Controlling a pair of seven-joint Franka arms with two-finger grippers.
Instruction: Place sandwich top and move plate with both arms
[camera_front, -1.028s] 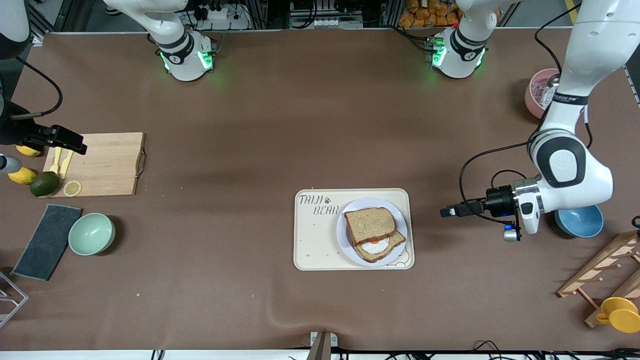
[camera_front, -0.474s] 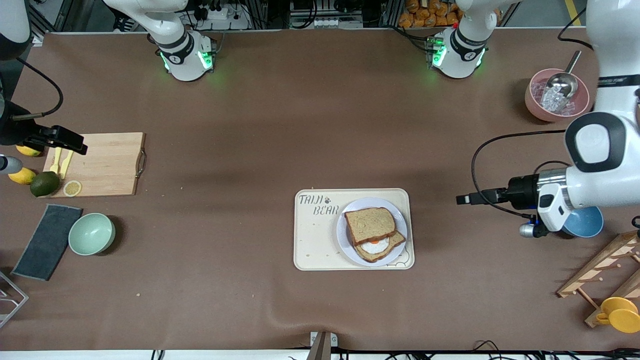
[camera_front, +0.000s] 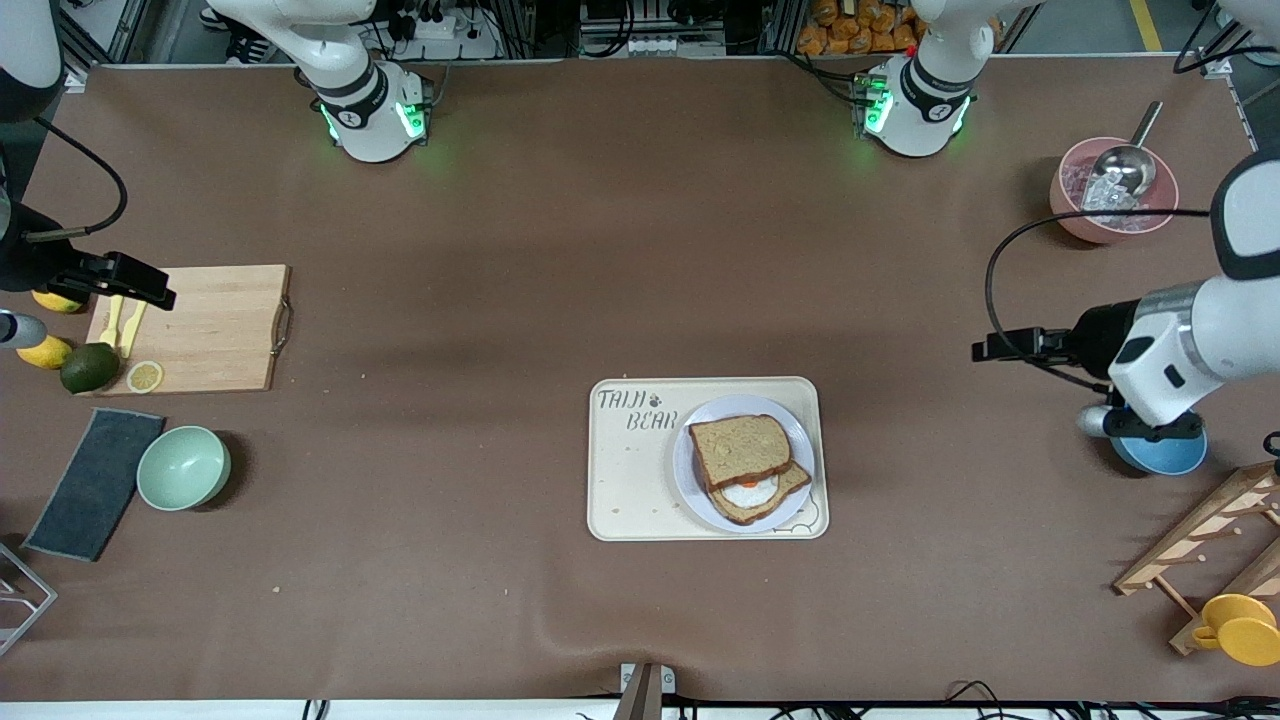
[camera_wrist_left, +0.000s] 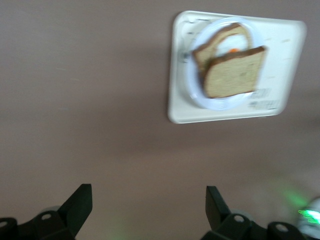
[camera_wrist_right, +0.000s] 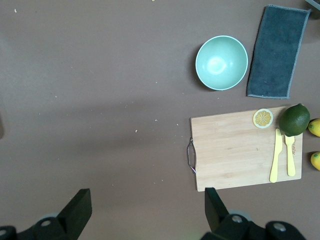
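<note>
Front view showed the sandwich top (camera_front: 739, 448) lying skewed on the egg slice (camera_front: 757, 492), both on the plate (camera_front: 799, 438), which sat in the bear-printed tray (camera_front: 630, 480) near the middle of the surface. My left tool (camera_front: 985, 348) hung over bare surface toward the left arm's end, well apart from the tray; my right tool (camera_front: 150, 290) waited over the cutting board (camera_front: 215, 325).

Left wrist view had my left tool (camera_wrist_left: 149, 202) spread wide and empty, with the plate (camera_wrist_left: 196, 95) well off.

Right wrist view had my right tool (camera_wrist_right: 148, 204) equally wide and empty above the cutting board (camera_wrist_right: 235, 150) and green bowl (camera_wrist_right: 221, 62).

I judged the risk lay in the plate move: with the top slice overhanging, uneven lifting by my two tools could tilt the plate and slide the bread off
</note>
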